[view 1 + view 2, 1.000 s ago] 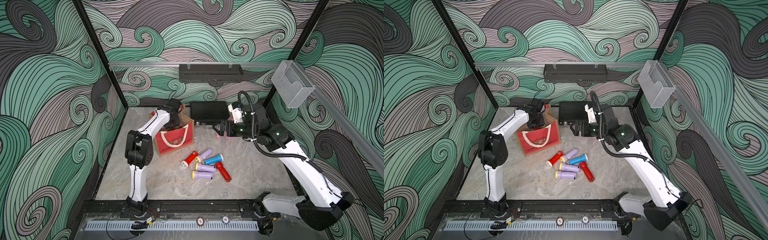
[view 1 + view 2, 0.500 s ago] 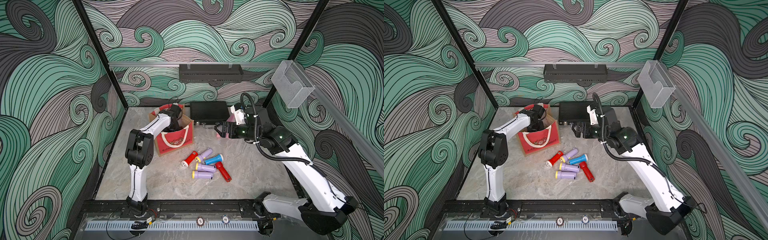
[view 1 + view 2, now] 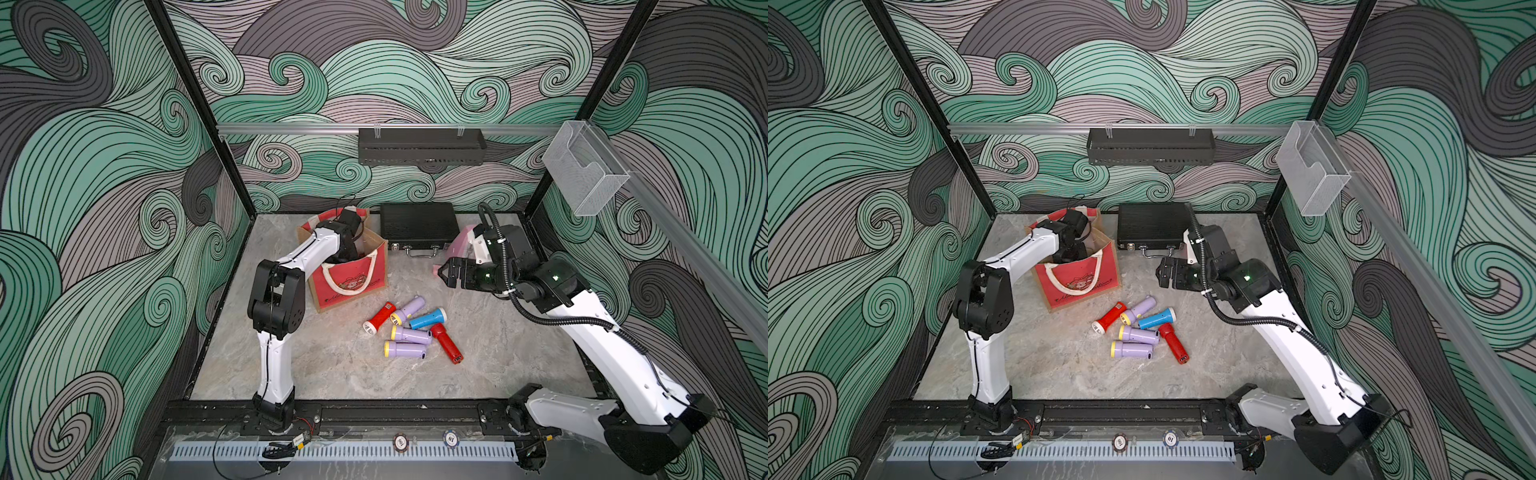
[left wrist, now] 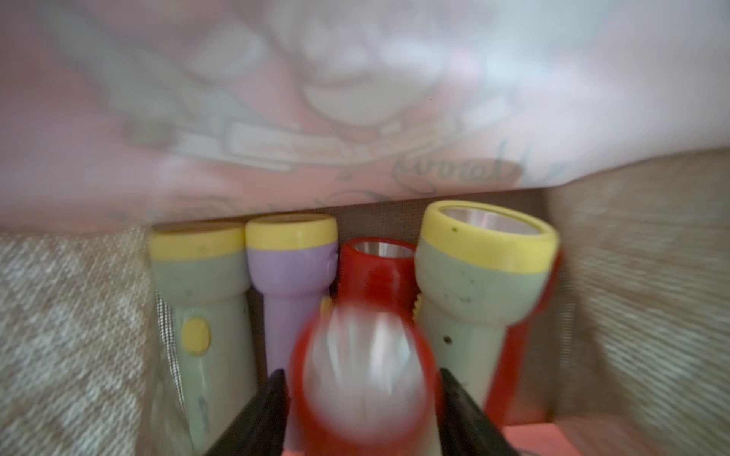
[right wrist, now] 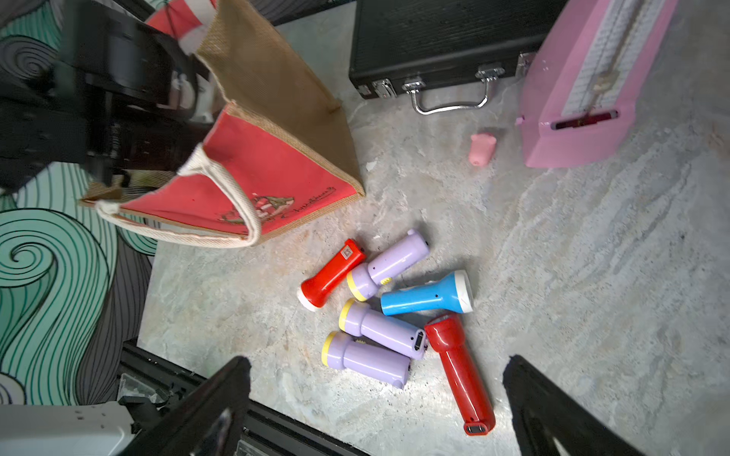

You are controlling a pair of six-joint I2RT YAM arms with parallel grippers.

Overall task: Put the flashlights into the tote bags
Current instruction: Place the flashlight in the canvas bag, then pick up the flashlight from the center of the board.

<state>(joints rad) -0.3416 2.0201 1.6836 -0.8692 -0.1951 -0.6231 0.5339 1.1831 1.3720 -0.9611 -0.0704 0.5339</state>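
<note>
The tote bag (image 3: 353,278) stands open at the back left, red front facing the pile. My left gripper (image 4: 361,373) reaches down inside it, and its fingers are hidden in both top views. Its jaws stand open, a narrow gap on each side of a blurred red flashlight (image 4: 357,434). Below lie two pale green flashlights (image 4: 199,300), a lilac one (image 4: 292,276) and a red one (image 4: 375,272). Several flashlights lie on the table: red (image 3: 379,318), blue (image 3: 428,320), lilac (image 3: 405,350). My right gripper (image 3: 446,276) hovers open and empty above the pile's far side.
A black ribbed case (image 3: 417,224) with a metal handle lies against the back wall. To its right are a pink metronome (image 5: 584,87) and a tiny pink lump (image 5: 482,148). The left arm's elbow (image 3: 274,299) rises beside the bag.
My left gripper has sunk deeper into the bag and its jaws have parted from the red flashlight. My right gripper has drifted slightly toward the front.
</note>
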